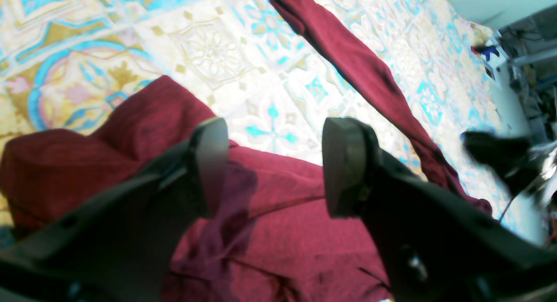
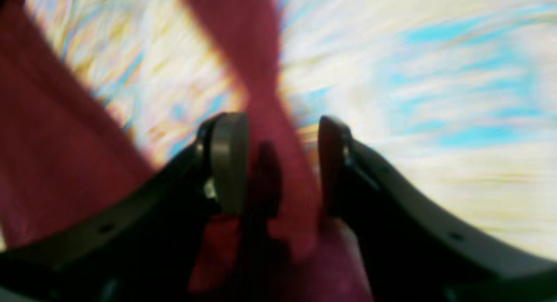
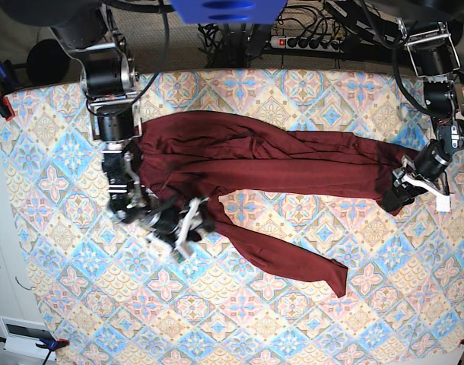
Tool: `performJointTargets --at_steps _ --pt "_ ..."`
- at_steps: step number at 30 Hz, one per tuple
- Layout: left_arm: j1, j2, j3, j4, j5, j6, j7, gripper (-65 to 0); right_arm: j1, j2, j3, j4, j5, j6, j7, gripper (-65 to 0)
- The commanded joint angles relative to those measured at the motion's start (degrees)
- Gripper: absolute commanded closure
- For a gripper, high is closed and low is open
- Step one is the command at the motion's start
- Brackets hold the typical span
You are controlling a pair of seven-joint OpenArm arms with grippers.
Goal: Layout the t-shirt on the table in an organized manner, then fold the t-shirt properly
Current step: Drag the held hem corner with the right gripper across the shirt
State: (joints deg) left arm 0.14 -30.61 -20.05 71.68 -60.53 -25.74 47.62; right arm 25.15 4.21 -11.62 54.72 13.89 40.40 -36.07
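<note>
Maroon cloth stretches across the upper half of the patterned table in the overhead view: the t-shirt lies rumpled and long, its body gathered in lengthwise folds, one long sleeve trailing down to a cuff at the lower right of the table.

At the left of that view, the right gripper sits low at the shirt's lower left edge, where the sleeve branches off. Its own camera is badly smeared, so the tablecloth is only streaks of blue and cream. A strip of maroon fabric runs down between its fingers, which stand apart. Whether the fabric is pinched or merely lying between them cannot be told through the blur.

At the far right, the left gripper hovers at the shirt's bunched end, near the table's edge. Its wrist camera shows both fingers spread wide above heaped fabric, with nothing between them. The same view shows the sleeve crossing the table diagonally and a dark, blurred shape of the other arm at the right edge.
</note>
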Motion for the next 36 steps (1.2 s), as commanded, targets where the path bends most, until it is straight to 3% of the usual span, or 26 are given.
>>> performJointTargets --at_steps 1,8,19,23,28,36 --pt "-0.80 -1.35 -0.30 0.89 -1.23 -0.59 -0.98 -33.7 4.35 0.67 0.06 -0.43 1.19 -0.40 3.24 -25.5" --pt "-0.54 -1.35 -0.21 0.89 -1.23 -0.59 -0.98 -33.7 5.67 0.58 -0.12 -10.46 1.19 -0.40 9.83 -25.6" --pt "-0.36 -1.35 -0.21 0.89 -1.23 -0.59 -0.98 -33.7 7.60 0.58 -0.21 -17.31 0.84 -0.40 13.61 -25.6" --pt "-0.27 -1.35 -0.21 0.89 -1.23 -0.59 -0.98 -33.7 7.60 0.41 -0.21 -17.22 -5.32 -0.40 13.79 -25.6" --pt "-0.27 -1.35 -0.21 0.89 -1.23 -0.59 -0.98 -33.7 7.25 -4.34 -0.12 -16.78 -11.74 -0.40 13.79 -25.6" --pt "-0.19 -1.35 -0.21 0.89 -1.23 -0.59 -0.98 -33.7 7.16 -5.13 -0.30 -16.78 -12.62 -0.40 13.53 -24.9"
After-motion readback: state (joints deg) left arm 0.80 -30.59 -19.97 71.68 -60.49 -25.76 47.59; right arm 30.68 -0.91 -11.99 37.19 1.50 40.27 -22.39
